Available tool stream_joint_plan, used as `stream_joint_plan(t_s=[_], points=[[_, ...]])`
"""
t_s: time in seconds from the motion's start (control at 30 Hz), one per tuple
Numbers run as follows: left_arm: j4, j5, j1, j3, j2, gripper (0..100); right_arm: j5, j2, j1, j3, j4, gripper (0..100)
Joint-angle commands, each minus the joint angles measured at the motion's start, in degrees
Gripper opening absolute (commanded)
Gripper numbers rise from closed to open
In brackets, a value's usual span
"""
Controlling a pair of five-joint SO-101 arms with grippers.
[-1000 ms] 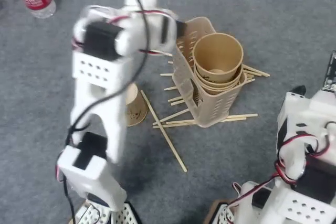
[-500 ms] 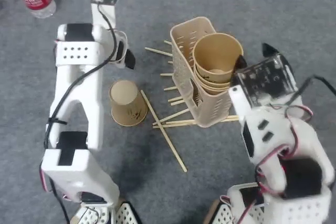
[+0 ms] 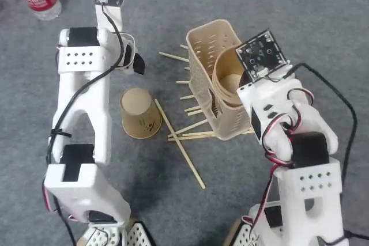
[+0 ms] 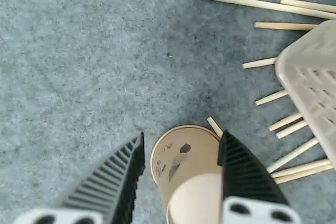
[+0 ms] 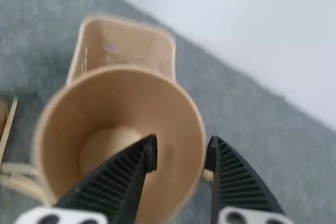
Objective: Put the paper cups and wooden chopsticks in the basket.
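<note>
rim of top cup [image 5: 100, 103] sits inside parted right claw [image 5: 181, 149]

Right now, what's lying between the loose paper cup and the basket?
Wooden chopsticks lie scattered on the carpet between the paper cup and the basket; the high view shows it best.

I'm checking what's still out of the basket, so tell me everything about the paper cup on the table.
The paper cup is tan with faint print, apparently standing mouth down on the grey table, beside the basket. A chopstick lies along its side. The left gripper is open above it, not touching.
</note>
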Motion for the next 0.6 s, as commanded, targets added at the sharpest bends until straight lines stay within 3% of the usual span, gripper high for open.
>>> stream_joint_plan(t_s=[0.0,0.33,0.57], points=[[-1.05,-0.35,-0.26,-0.22,-3.08,22,0.70,2.68,-0.13,3.96,0.22,16.5],[-0.70,-0.35,-0.44,-0.22,-3.08,22,0.79,8.40,-0.04,3.43,-6.46,16.5],[-0.62,-0.62,0.09,-3.12,-3.08,22,0.70,2.68,-0.04,-23.91,9.98,16.5]])
